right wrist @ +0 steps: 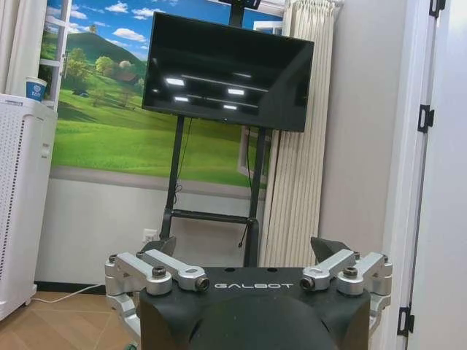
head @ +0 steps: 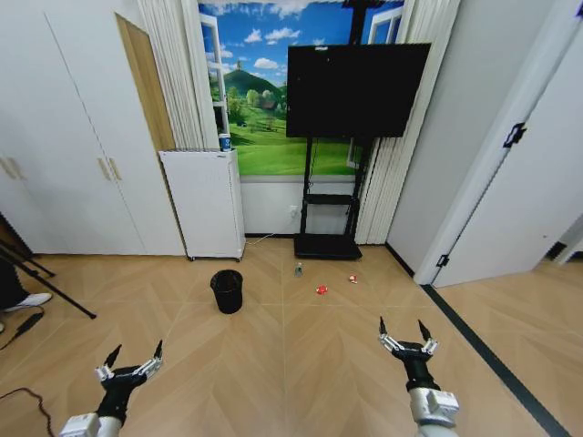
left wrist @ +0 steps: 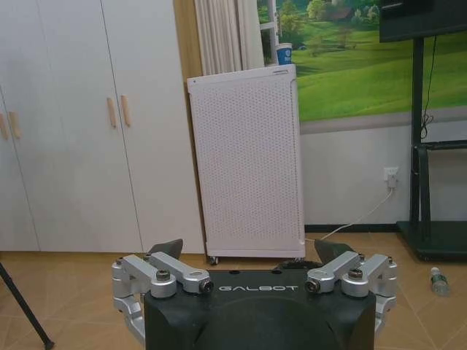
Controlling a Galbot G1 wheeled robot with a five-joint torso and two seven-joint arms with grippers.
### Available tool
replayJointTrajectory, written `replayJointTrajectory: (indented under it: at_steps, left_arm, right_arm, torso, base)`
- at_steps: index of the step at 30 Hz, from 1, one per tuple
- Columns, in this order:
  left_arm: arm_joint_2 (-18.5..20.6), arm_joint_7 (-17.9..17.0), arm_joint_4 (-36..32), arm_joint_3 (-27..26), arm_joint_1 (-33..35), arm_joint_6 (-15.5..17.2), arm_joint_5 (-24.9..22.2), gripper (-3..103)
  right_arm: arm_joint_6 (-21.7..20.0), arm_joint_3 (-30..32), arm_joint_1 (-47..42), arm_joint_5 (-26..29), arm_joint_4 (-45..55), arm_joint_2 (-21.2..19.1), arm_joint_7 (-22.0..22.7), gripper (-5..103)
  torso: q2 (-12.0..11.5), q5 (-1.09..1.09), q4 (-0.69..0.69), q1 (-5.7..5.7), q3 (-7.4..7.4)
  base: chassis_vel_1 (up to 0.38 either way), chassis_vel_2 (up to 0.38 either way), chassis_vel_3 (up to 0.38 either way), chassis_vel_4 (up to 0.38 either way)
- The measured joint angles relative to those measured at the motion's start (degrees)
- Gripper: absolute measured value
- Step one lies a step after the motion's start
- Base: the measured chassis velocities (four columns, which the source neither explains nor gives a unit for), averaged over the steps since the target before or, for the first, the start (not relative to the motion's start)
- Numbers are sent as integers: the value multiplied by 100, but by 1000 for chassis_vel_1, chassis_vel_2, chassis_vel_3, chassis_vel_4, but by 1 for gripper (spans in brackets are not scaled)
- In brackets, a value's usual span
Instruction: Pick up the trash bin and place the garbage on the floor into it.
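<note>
The bin (head: pixel 227 290) looks light and stiff; its rim suits grabbing. Both tools, left (head: pixel 133 361) and right (head: pixel 406 334), gape wide, well short of it.

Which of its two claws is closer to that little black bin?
The left gripper: the bin stands just ahead, slightly to its right. The right gripper is farther, across the floor.
</note>
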Motion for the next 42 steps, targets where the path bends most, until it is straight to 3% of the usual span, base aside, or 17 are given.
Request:
replayJointTrajectory:
  at_steps: [11,20,27,31,42]
  left_arm:
    - [62,432,112,47,-30,-220,36,100]
    - [25,310,92,59,33,-240,76,100]
    - [-12,282,73,55,59,-257,87,100]
    - [-14,284,64,74,61,-262,101,96]
    - [-33,285,85,75,54,-265,115,100]
  right_arm:
    - [14,-9,-48,-23,4,20,-63,100]
    - [22,9,-93,-57,103,10,-62,100]
    - [-310,-80,-60,-198,100,8,95,100]
    - [-320,-79,-45,-196,86,-4,105,100]
    - [-307,-90,-37,-192,-12,30,122,100]
  torso:
    - [0,0,0,0,0]
    - [0,-1,0,0,0]
    - [0,0,0,0,0]
    - [0,0,0,0,0]
    - [0,1,1,-1,0]
  base:
    - [0,0,0,0]
    - [0,0,0,0]
    - [0,0,0,0]
    - [0,0,0,0]
    - [-89,93,92,-78]
